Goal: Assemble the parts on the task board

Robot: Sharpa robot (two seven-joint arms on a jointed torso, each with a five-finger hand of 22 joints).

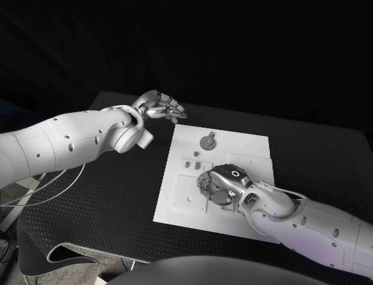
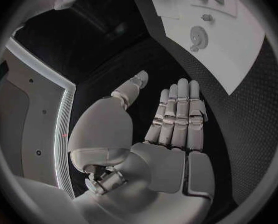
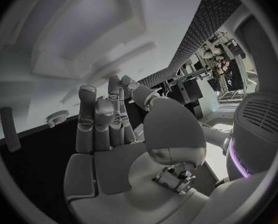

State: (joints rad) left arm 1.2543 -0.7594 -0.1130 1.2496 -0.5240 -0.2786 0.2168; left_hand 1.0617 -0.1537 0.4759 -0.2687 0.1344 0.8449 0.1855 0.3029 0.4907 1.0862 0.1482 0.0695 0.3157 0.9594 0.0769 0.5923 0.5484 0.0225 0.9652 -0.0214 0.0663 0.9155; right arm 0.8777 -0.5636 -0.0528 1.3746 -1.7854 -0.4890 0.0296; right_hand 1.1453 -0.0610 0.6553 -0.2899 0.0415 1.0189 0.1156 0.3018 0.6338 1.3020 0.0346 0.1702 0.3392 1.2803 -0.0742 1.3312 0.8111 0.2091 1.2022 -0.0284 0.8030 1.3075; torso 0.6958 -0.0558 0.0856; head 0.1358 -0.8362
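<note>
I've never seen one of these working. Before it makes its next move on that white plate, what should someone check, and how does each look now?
1. Task board flat on the table: ok.
2. Left hand holds nothing, fingers straight: ok.
3. Left hand off the board, over the black table: ok.
4. Right hand over the board's near part: ok.
5. Right hand holding a part: cannot tell.
6. Round part lies free on the board: ok.

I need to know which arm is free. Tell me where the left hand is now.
In the head view the left hand hovers over the black table, just off the task board's far left corner, fingers apart and holding nothing.
</note>
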